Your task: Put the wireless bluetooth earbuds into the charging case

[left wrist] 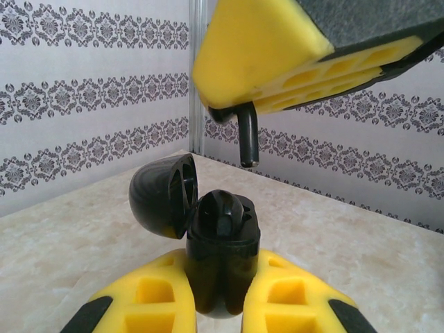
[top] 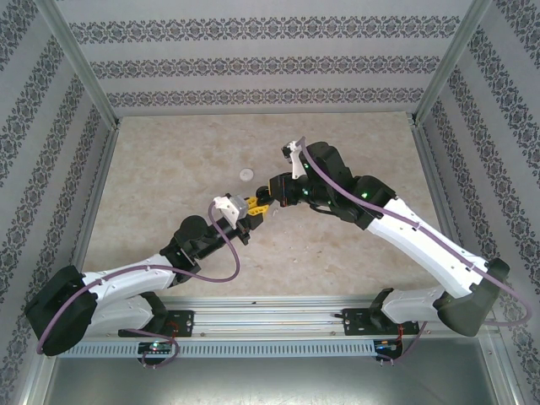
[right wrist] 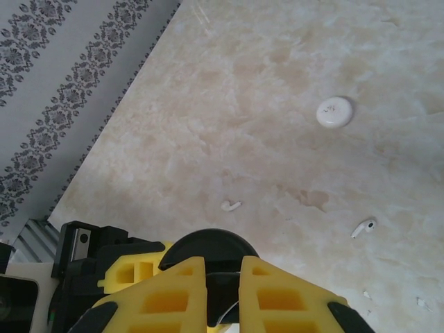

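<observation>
Both arms meet mid-table in the overhead view, the left gripper (top: 242, 226) (top: 258, 207) and right gripper nearly nose to nose, too small there to read what they carry; the left wrist camera settles it: the left gripper (left wrist: 220, 281) has its yellow fingers clamped on the black case (left wrist: 222, 236), held upright, its lid (left wrist: 163, 198) swung open and tipped off to the left; above it the right gripper (left wrist: 232, 111) has its fingers pinched together on a black earbud (left wrist: 248, 135), stem pointing straight down, the tip just above the open mouth of the case and not touching it; over to the right wrist camera, looking down past the right gripper (right wrist: 222, 277), a rounded black shape (right wrist: 208, 243) sits under its fingers, and whether that is lid or body I cannot tell; this view picks up the loose pieces: one white earbud (right wrist: 363, 227) lying on the table, another white earbud (right wrist: 230, 205) to its left, the two well apart, and a white disc (right wrist: 334, 112) beyond them; from overhead the white disc (top: 246, 175) lies just beyond the grippers; the table (top: 169, 169) is pale beige marble-patterned; patterned wallpaper (top: 270, 63) in dark floral bands runs round three sides, metal posts (top: 80, 63) stand at the corners, and a slotted rail (top: 270, 325) crosses the near edge.
</observation>
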`<state>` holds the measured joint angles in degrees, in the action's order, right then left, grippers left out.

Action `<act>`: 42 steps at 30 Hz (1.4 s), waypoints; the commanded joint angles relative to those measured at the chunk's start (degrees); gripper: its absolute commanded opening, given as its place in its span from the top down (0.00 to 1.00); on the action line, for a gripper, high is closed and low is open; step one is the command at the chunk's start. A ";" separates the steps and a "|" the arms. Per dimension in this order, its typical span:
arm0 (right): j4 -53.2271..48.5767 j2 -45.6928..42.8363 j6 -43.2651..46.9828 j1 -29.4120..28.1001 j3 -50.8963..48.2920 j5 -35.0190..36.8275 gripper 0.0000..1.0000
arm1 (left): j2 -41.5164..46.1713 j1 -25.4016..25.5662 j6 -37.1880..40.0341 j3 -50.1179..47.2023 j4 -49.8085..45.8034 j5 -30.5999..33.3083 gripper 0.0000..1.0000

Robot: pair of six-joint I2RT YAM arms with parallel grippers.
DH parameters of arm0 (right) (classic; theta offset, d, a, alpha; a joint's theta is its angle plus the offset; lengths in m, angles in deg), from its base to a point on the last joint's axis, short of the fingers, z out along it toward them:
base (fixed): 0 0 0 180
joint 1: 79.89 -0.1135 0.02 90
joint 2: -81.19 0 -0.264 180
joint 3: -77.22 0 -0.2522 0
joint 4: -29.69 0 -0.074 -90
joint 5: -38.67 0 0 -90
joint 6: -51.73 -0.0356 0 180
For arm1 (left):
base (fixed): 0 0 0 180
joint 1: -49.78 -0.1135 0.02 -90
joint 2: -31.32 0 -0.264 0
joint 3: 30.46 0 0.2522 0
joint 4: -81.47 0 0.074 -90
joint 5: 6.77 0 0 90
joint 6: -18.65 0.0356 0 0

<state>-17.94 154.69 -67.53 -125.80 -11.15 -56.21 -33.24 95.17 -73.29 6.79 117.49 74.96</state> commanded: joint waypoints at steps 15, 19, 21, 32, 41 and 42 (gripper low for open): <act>3.91 0.34 5.52 -0.89 -3.27 2.39 0.87 | 0.77 0.67 -1.14 -0.37 4.39 0.68 1.00; 5.10 0.51 5.19 -0.87 -4.56 1.20 0.87 | 0.96 0.67 -1.32 -0.11 4.43 0.75 1.00; 5.09 0.67 5.24 -0.91 -4.74 0.94 0.87 | 1.08 0.67 -1.32 -0.06 4.54 1.04 1.00; 4.20 1.17 6.65 -1.20 -5.09 -0.11 0.87 | 0.84 0.67 -1.23 0.33 4.06 1.92 1.00; 3.83 0.75 6.23 -1.73 -6.21 -0.87 0.87 | 0.25 0.67 -1.23 1.20 3.30 2.21 1.00; 3.81 0.84 6.14 -1.78 -6.23 -1.00 0.87 | 0.16 0.67 -1.27 1.30 3.30 2.10 1.00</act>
<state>-13.20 155.17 -61.89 -126.94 -16.35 -55.76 -33.30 95.17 -73.51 6.68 117.64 76.40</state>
